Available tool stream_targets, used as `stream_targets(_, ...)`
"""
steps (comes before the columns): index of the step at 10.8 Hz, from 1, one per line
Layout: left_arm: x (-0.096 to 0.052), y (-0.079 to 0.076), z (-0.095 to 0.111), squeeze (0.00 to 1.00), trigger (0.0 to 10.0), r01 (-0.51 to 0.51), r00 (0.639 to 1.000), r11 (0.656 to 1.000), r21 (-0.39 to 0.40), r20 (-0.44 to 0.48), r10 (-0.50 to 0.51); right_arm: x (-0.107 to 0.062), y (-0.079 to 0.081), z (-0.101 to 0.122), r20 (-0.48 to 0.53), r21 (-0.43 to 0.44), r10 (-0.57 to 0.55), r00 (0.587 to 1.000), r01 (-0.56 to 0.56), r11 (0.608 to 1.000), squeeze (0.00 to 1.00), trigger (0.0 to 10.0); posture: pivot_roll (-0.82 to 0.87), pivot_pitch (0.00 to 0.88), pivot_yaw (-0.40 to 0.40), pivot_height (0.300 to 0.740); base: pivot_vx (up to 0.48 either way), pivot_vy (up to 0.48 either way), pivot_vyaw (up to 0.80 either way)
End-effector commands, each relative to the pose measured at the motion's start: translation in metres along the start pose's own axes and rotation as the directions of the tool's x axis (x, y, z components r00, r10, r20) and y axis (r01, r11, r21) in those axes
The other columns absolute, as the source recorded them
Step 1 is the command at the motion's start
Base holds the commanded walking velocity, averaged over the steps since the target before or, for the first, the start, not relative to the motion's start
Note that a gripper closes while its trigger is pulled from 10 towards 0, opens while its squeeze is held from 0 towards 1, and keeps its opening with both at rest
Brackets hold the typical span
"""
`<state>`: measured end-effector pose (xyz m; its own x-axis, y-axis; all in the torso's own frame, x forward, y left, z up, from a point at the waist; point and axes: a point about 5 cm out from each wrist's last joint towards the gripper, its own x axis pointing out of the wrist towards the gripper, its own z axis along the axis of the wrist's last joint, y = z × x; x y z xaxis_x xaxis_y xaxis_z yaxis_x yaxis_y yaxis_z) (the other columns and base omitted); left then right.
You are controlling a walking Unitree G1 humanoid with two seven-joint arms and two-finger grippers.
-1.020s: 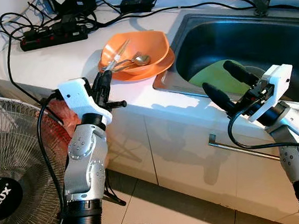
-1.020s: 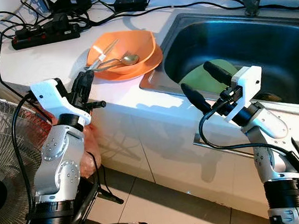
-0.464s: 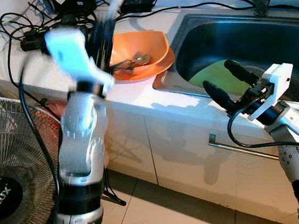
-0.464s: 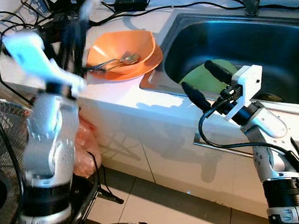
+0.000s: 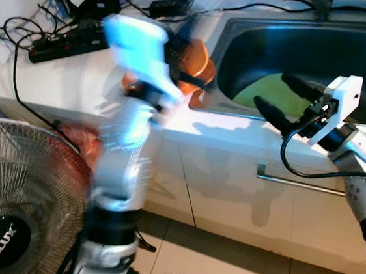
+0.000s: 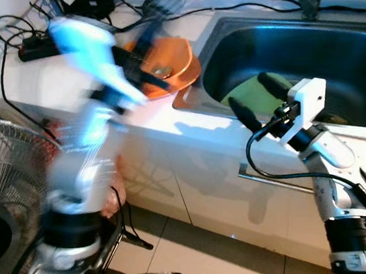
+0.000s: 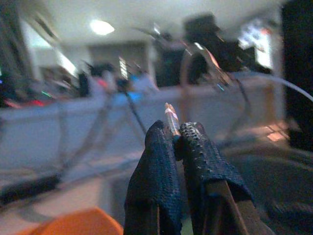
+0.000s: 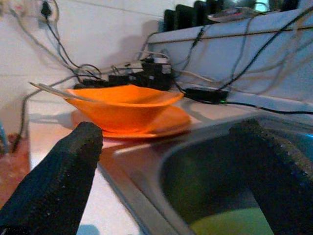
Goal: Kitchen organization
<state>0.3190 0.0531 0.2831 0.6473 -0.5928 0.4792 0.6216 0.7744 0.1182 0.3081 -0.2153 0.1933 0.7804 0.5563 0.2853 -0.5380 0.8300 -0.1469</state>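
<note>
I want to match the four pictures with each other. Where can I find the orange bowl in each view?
Left eye view: orange bowl on the counter, left of the sink, partly behind the blurred left arm.
Right eye view: same place.
Left wrist view: an orange shape at the lower edge, probably the bowl.
Right wrist view: centre left, beyond the open fingers.
Shared landmark: the sink rim.

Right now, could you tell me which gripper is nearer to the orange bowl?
Left. The left gripper is blurred, right over the orange bowl; the right gripper hovers apart, at the sink's front edge.
</note>
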Motion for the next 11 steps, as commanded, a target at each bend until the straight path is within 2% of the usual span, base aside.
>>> stream_targets(1, 0.005, 0.000, -0.004, 0.00, 10.0, 0.044, 0.999, 0.999, -0.004, -0.020, -0.044, -0.004, -0.006, 0.007, 0.014, -0.037, -0.024, 1.000, 0.024, 0.999, 0.00, 10.0, 0.04, 0.104, 0.113, 0.740, 0.000, 0.000, 0.00)
stream_targets(3, 0.011, 0.008, -0.013, 0.00, 10.0, 0.068, 0.996, 0.997, -0.020, -0.057, -0.069, -0.016, -0.013, 0.012, 0.003, -0.057, -0.048, 0.999, 0.048, 0.997, 0.00, 10.0, 0.02, 0.107, 0.127, 0.740, 0.000, 0.000, 0.00)
stream_targets(6, 0.021, 0.020, -0.026, 0.00, 10.0, 0.075, 0.992, 0.996, -0.048, -0.095, -0.079, -0.026, -0.014, 0.015, -0.020, -0.077, -0.023, 1.000, 0.022, 0.997, 0.00, 10.0, 0.00, 0.111, 0.139, 0.740, 0.000, 0.000, 0.00)
stream_targets(9, 0.034, 0.017, -0.048, 0.00, 10.0, 0.144, 0.969, 0.986, -0.083, -0.190, -0.157, -0.036, -0.020, 0.015, -0.062, -0.100, -0.051, 0.997, 0.044, 0.994, 0.00, 10.0, -0.02, 0.127, 0.143, 0.740, 0.000, 0.000, 0.00)
stream_targets(11, 0.043, 0.010, -0.054, 0.00, 10.0, 0.162, 0.963, 0.980, -0.112, -0.201, -0.182, -0.038, -0.019, 0.017, -0.064, -0.100, -0.049, 0.997, 0.043, 0.994, 0.00, 10.0, -0.03, 0.138, 0.145, 0.740, 0.000, 0.000, 0.00)
